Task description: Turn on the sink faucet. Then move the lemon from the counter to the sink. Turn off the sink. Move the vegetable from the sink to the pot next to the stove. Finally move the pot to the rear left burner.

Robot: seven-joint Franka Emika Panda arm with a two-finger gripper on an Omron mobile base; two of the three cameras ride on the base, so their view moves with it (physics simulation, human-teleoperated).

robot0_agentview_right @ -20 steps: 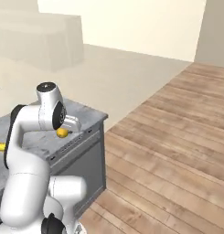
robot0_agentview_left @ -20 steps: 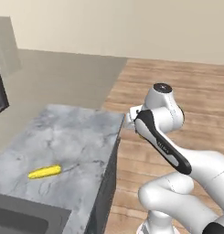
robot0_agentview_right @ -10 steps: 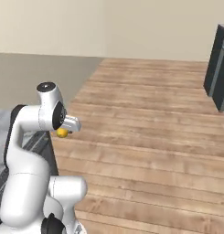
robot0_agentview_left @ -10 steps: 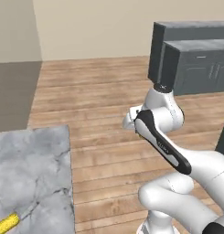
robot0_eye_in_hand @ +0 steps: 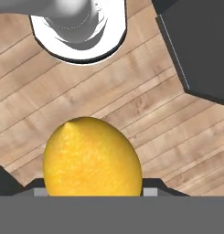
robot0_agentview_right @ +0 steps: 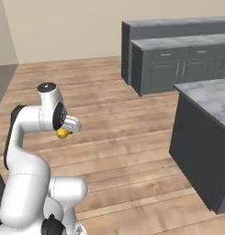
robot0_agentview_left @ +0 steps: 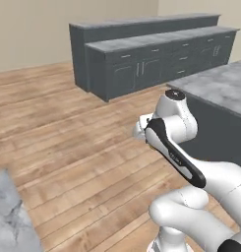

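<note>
Between the hand's (robot0_eye_in_hand: 93,194) jaws sits the lemon (robot0_eye_in_hand: 92,157); gripped, yellow-orange, oval, dimpled.

The lemon (robot0_eye_in_hand: 92,156) is a yellow-orange oval with a finely dimpled skin and a small pointed nub at one end (turned up and left in the hand view). It sits up off the wooden floor, held in the gripper (robot0_agentview_right: 63,133); in the right base view it shows as a small yellow ball just under the wrist.
</note>
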